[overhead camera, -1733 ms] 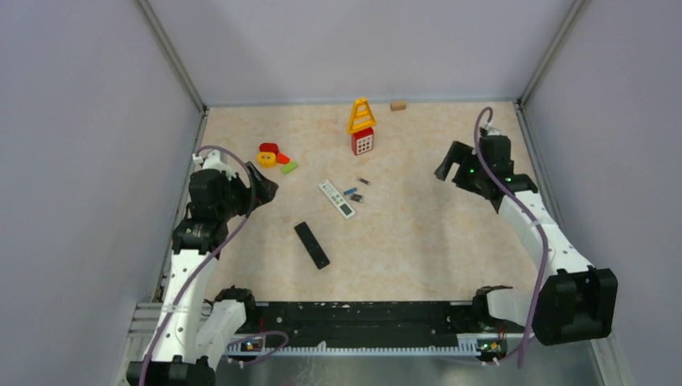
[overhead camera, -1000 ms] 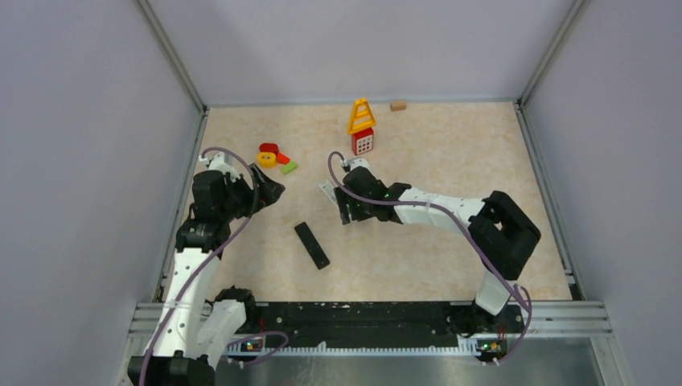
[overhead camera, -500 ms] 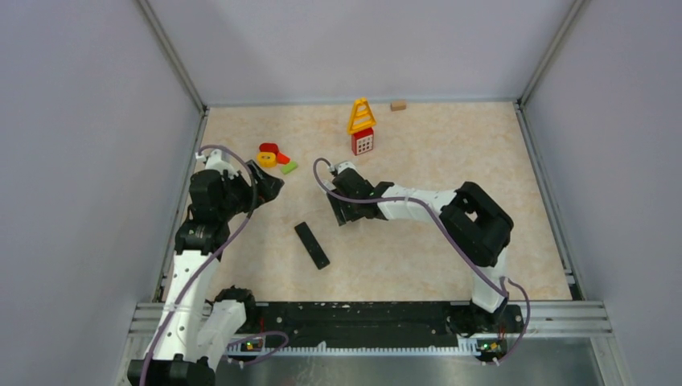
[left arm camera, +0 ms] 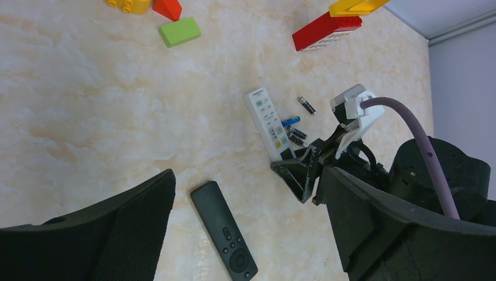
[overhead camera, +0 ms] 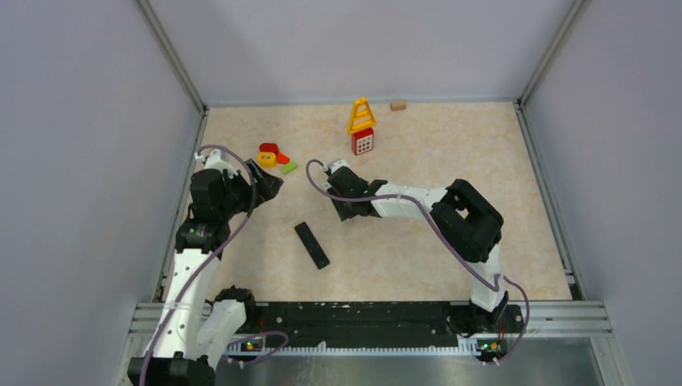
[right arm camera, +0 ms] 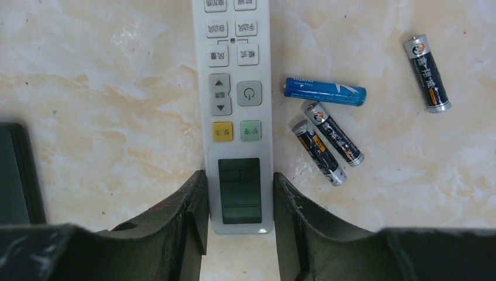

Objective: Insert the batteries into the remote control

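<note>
Black and matte, a slim slab with rounded ends: the black remote (overhead camera: 311, 245) lies nearest the arm bases, apart from both grippers. The jaws of the left gripper (left arm camera: 247, 171), dark with finely textured pads, stand fully apart above the beige marbled surface (right arm camera: 117, 117) and hold nothing. The jaws of the right gripper (right arm camera: 240, 181), smooth black plastic, are narrowed to the width of the white remote (right arm camera: 237, 88) and press against both long sides of its display end. This remote lies flat, buttons up.

Just beside it, on its right in the right wrist view, the batteries (right arm camera: 333, 133) lie on the surface: four slim cylinders with silvery ends. One has a blue wrap, two dark ones lie side by side, and the fourth lies apart, farther off.

Toward the back wall are a cluster of red, yellow and green toy blocks (overhead camera: 273, 157), a yellow trestle (overhead camera: 361, 115) standing on a red cube (overhead camera: 363, 142), and a small wooden block (overhead camera: 397, 105).
</note>
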You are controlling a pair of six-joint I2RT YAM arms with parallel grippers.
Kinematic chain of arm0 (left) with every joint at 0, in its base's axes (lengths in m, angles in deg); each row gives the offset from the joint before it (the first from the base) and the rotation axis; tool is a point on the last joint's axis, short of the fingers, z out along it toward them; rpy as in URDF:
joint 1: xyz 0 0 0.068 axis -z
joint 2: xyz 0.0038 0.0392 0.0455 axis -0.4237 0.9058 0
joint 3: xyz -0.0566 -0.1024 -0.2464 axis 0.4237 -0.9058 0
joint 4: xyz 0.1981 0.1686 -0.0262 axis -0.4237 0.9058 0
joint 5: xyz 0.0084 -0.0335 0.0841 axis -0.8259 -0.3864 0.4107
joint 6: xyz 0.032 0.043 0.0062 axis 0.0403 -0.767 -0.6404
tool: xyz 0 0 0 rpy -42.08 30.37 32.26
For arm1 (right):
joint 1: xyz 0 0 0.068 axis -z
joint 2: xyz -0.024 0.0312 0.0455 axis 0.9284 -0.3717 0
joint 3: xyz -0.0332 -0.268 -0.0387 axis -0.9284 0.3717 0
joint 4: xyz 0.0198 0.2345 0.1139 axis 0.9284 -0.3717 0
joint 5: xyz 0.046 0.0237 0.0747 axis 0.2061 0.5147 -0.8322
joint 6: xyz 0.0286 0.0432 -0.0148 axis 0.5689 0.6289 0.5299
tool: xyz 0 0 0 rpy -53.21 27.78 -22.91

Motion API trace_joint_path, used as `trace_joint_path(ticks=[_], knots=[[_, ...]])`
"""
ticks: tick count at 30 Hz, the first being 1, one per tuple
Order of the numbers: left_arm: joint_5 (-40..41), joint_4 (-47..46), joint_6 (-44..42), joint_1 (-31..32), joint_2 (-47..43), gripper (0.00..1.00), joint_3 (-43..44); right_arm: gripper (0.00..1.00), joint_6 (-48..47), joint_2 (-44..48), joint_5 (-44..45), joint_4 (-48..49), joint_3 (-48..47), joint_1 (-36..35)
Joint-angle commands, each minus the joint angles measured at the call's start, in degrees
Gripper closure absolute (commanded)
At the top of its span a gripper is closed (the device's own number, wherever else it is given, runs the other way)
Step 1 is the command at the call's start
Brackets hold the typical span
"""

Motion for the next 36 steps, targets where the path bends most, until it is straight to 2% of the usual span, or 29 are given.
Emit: trace_joint_path(ticks=[1,6,11,16,18,20,23,25,28,31,36], knots=[[-1.71,-3.36,-2.56,0.12,0.57,0.01,-0.55,0.81,-4.1,3.85,-2.09,-2.43,-1.13,-0.38],[-9.25,-4.46,-6.69,0.13,1.35,0.01,-0.89,0.85,-6.37,10.0,-12.01,-7.9,-0.72,0.37],[-16.42,-6.8,-9.7,0.38,1.72,0.01,-1.41,0.94,-5.55,15.27,-22.45,-11.37,1.22,2.28],[-28.91,-7.49,-17.1,0.44,2.66,0.01,1.33,0.94,-6.49,20.3,-31.93,-15.13,2.01,4.01],[-34.4,-11.05,-18.32,0.55,2.79,0.01,1.33,0.94,-7.59,21.52,-35.83,-17.87,0.99,4.36],[-38.93,-18.61,-17.16,0.59,2.3,0.01,0.43,0.94,-9.06,22.03,-39.06,-21.31,-0.64,4.39],[-45.86,-31.08,-12.45,0.68,2.41,0.01,-1.49,0.97,-11.17,22.76,-43.25,-26.14,-2.77,4.36],[-51.58,-34.17,-9.57,0.79,4.92,0.01,-0.85,0.98,-12.95,23.44,-45.2,-28.76,-3.87,4.37],[-58.49,-31.02,-8.54,2.06,10.61,0.01,1.84,0.98,-15.2,24.34,-46.12,-32.18,-5.41,4.42],[-60.36,-25.21,-12.6,5.47,13.23,0.01,3.56,0.99,-17.91,25.05,-47.63,-35.04,-7.4,4.37],[-62.52,-23.73,-12.86,11.73,16.85,0.04,3.32,0.99,-19.95,25.66,-50.06,-37.65,-10.74,4.39]])
